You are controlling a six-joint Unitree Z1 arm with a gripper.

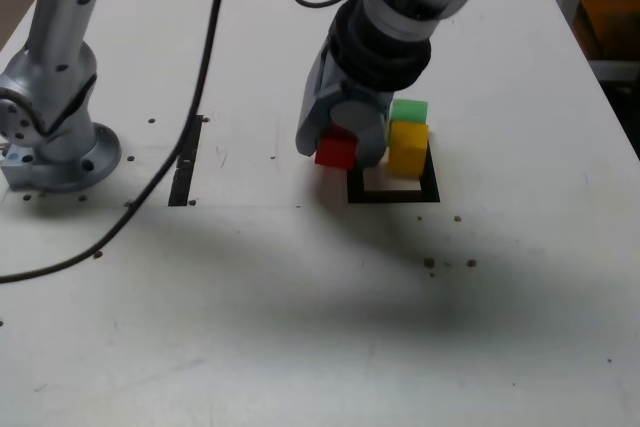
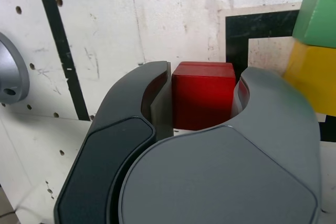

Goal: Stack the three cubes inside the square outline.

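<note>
The gripper [image 2: 202, 94] is closed around the red cube [image 2: 203, 97], which sits between its two fingers with one face towards the wrist camera. In the exterior view, the red cube shows at the lower end of the gripper, near the left side of the square outline [image 1: 398, 197], with a soft shadow on the white surface [image 1: 270, 317] nearby. The yellow cube [image 1: 408, 151] is at the outline's right part in the exterior view, covering some of its black border. The green cube [image 1: 409, 111] shows just behind the yellow one there, and the two look to be touching in the wrist view. Whether either rests on the other I cannot tell. The black tape strip [image 1: 184, 169] lies well apart, between the outline and the round base [image 1: 72, 159] at the exterior view's left, and a dark cable [image 1: 187, 132] runs in front of it.
</note>
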